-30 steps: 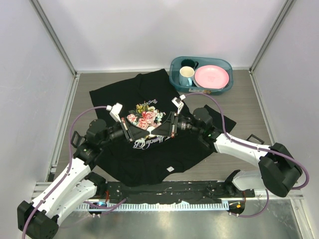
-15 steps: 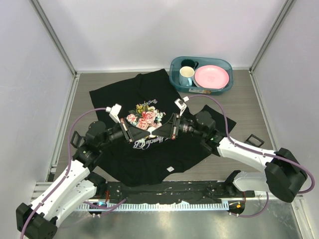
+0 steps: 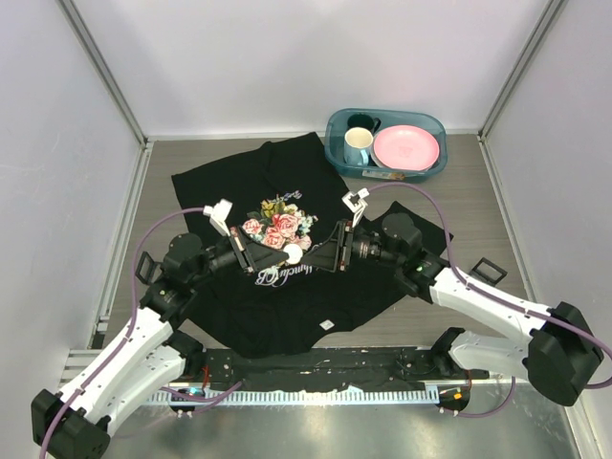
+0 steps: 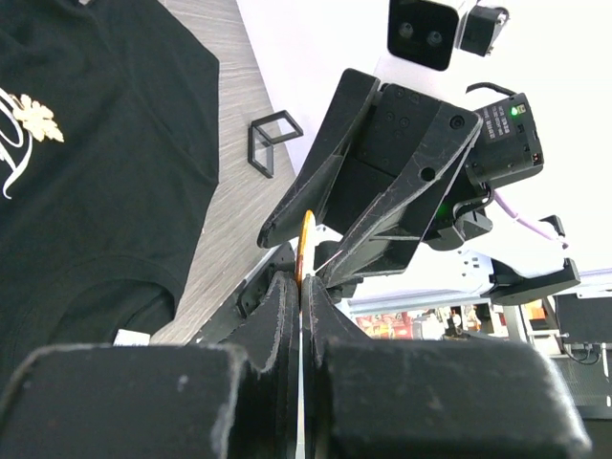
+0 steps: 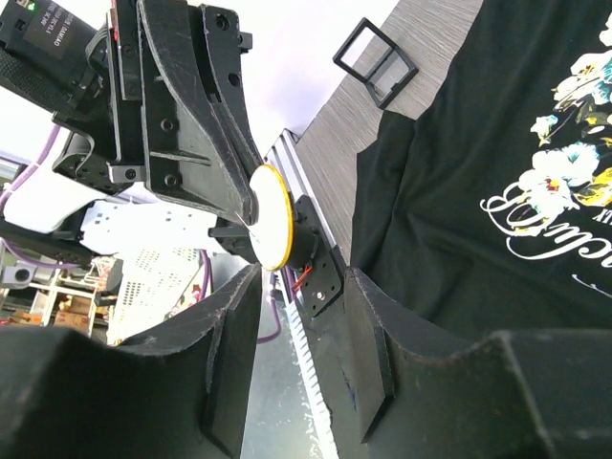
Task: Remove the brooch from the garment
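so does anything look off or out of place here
Nothing spilled or damaged. The black T-shirt lies skewed and slightly rumpled on the table. Only oddity: the brooch isn't on it but pinched in the shut left gripper, with the right gripper open beside it.

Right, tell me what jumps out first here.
The two arms meet tip to tip above the black shirt at mid-table. The left gripper is shut on a small yellow brooch, and the right gripper faces it, open. At the far right corner sits a blue bin holding a pink plate.
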`<state>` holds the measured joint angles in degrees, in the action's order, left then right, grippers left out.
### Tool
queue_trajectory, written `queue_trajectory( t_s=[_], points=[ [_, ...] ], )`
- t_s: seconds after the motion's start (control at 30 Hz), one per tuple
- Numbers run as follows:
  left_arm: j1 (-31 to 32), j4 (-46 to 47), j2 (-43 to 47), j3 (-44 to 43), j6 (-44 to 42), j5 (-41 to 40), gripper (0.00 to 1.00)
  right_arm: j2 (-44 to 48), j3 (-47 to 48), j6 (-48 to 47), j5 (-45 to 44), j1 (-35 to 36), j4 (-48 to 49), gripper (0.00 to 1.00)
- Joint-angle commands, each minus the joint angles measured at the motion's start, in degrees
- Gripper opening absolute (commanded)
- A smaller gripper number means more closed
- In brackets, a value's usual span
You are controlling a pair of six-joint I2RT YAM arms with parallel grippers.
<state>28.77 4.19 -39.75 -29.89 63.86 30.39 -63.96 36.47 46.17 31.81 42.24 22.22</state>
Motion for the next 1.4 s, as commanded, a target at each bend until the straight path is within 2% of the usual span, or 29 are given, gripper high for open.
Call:
queue_trajectory(
  t_s=[0.0,0.13,0.4,0.57,0.8,1.1,1.37],
  points=[
    [-0.12,3.81,0.02,0.88,0.57,2.30,0.00,1.12,3.35,-3.55,0.62,-0.23,-3.15,0.46],
    [-0.12,5.04,0.28,1.15,1.27,2.30,0.00,-0.37,2.91,-1.36,2.64,-0.23,1.50,0.53],
    [-0.03,6.98,-0.68,1.50,1.98,3.01,0.00,-4.06,3.43,1.90,3.87,-0.05,8.27,0.51],
    [-0.12,7.24,-0.60,1.68,1.98,3.01,0.00,-4.77,3.87,2.25,3.52,-0.05,9.07,0.43],
    [-0.04,8.03,-1.56,1.85,1.01,4.06,0.00,-5.73,4.23,3.57,3.52,-0.05,9.60,0.38],
    [-0.12,8.73,-1.47,2.12,0.74,4.15,0.00,-7.23,3.70,5.33,4.05,-0.05,10.83,0.24],
    [-0.03,7.77,-0.42,1.33,0.31,4.06,0.00,-5.82,2.56,4.10,-2.01,-0.05,6.61,0.15]
  ],
)
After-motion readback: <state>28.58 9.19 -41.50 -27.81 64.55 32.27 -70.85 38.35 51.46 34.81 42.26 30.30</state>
